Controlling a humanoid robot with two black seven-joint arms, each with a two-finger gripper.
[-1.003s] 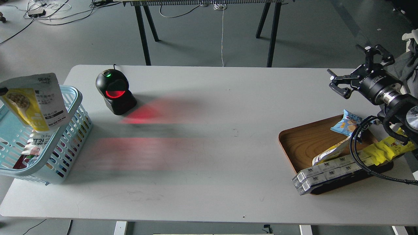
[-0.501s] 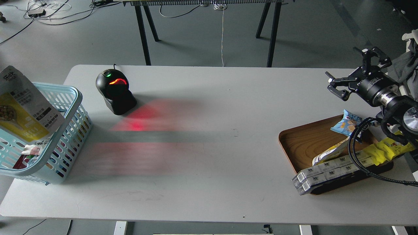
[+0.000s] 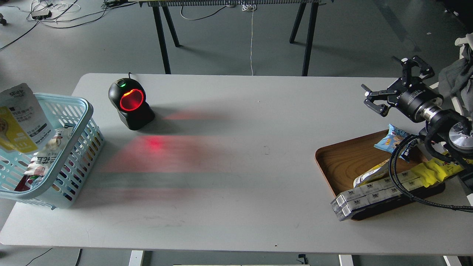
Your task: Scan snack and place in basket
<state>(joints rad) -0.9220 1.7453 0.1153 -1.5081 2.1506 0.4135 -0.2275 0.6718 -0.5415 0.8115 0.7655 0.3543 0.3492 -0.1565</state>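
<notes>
The snack (image 3: 22, 118) is being held tilted over the far-left part of the basket (image 3: 79, 147); the left claw is not being shown. It should be lowered inside the rim before being released. The right claw (image 3: 392, 84), fingers apart and empty, is being kept well right of the basket.

The snack (image 3: 22, 118) at about 9 o'clock has black writing on its white part, with big signs at its top, but the words are too small and blurry to read. Just below it in the basket (image 3: 79, 111), another packet (image 3: 44, 159) has big dark signs that look Korean. The white boxes (image 3: 369, 194) at 4 o'clock have tiny dark marks that cannot be read.
</notes>
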